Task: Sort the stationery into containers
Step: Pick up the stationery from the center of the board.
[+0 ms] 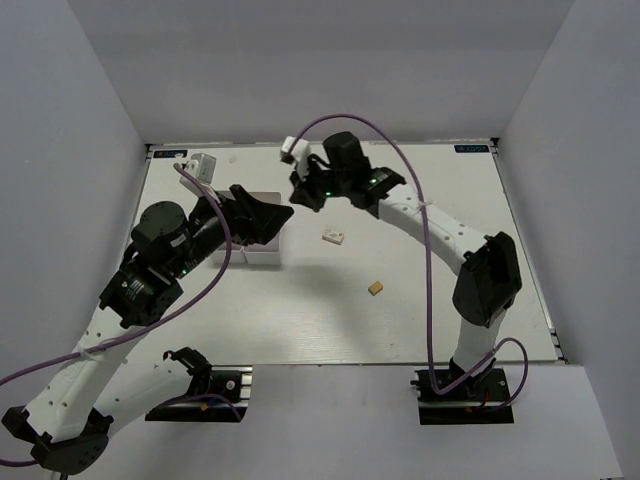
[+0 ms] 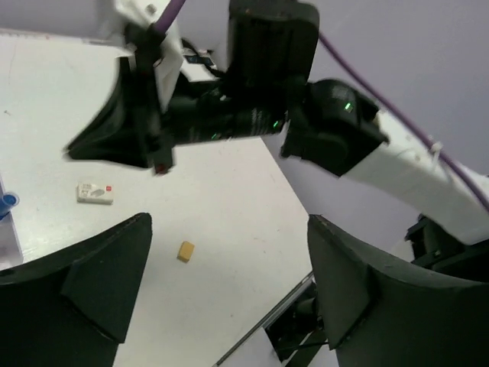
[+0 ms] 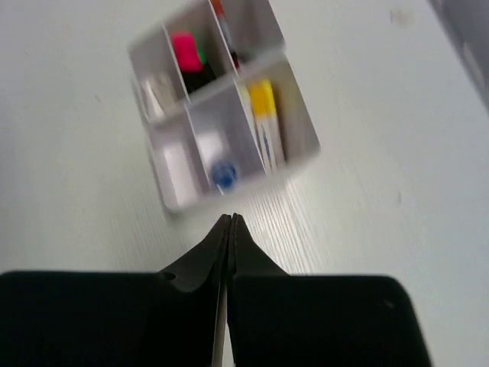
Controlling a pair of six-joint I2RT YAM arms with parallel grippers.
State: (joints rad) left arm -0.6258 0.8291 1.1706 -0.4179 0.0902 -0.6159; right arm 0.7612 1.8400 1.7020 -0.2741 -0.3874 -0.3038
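This is a robotics lab test cell, not a lived-in room. A bare white table [image 1: 300, 320] sits boxed in by plain grey panels on the left [image 1: 70, 150], far [image 1: 320, 70] and right [image 1: 590, 180] sides. Two robot arms stand on black base plates, left [image 1: 195, 385] and right [image 1: 465, 390], bolted at the near edge. A purple cable [image 1: 430, 300] loops loosely along the right arm, and green indicator lights glow on the joints. A white organizer box [image 1: 262, 258] on the table looks like a staged prop.

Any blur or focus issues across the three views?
Right wrist: organizer box smeared, likely motion blur; right gripper sharper. Left wrist: right arm soft, white eraser readable. Top external: sharp, even light, soft shadows.
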